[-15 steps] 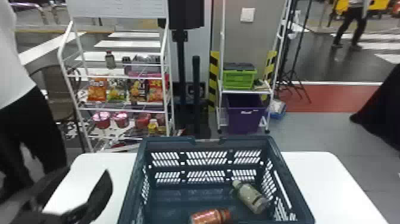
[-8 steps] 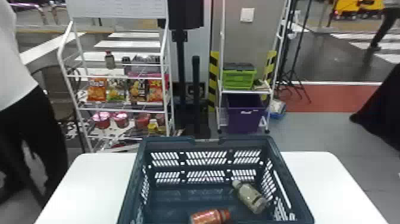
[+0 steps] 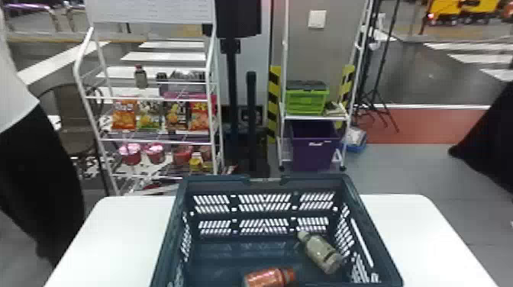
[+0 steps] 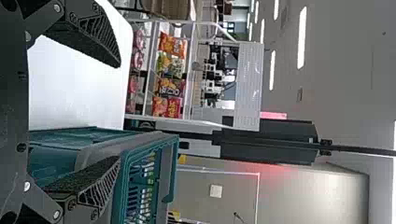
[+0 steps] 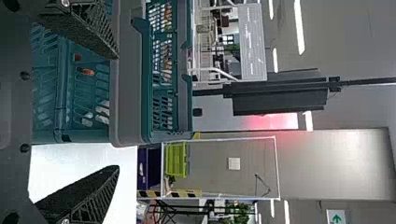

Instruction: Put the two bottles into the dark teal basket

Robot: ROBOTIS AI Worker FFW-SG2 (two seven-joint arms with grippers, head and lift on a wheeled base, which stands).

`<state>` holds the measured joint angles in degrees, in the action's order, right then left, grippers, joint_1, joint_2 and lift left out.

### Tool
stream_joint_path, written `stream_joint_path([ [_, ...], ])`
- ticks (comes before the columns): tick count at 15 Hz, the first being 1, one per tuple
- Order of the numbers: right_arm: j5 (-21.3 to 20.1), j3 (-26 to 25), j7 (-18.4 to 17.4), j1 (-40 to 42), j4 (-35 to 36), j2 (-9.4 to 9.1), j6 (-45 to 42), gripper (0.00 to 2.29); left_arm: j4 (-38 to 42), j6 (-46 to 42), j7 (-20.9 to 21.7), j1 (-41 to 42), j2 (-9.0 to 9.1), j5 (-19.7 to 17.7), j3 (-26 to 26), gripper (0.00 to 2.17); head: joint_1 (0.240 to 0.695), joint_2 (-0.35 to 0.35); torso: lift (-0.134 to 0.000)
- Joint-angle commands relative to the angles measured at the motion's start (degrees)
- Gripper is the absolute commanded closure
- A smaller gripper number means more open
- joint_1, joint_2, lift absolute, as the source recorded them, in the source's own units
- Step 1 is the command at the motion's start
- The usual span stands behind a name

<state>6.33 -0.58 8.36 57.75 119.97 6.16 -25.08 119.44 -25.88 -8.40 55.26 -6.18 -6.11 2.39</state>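
In the left wrist view, left hand (image 4: 119, 112) with fingers wide apart; in the right wrist view, right hand (image 5: 116, 111) likewise spread. In the head view, at bottom centre of the frame, dark teal basket (image 3: 213, 184) on white worktop (image 3: 122, 236); lying inside, orange bottle (image 3: 267, 276) by the bottom edge, grey-green bottle (image 3: 322, 253) toward lower right

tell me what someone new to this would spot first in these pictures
The big dark teal basket in the middle of the head view, on a white table, grabs the eye. Then come two bottles lying inside it: an orange-red one nearer the robot and a grey-green one towards the right. Behind, bright snack bags stand out on the white rack at left.
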Motion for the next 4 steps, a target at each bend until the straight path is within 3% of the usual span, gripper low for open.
stream_joint_path([
  [1,0.26,-0.03,-0.01,-0.09,0.26,0.6,1.13,0.03,-0.08,0.0,-0.65,0.11,-0.06,1.01,1.12,0.2,0.499,0.0,0.0],
  [4,0.61,-0.03,-0.01,-0.18,0.44,1.48,2.19,0.03,-0.78,-0.18,-2.23,0.2,-0.24,1.89,2.0,0.2,0.499,0.0,0.0],
])
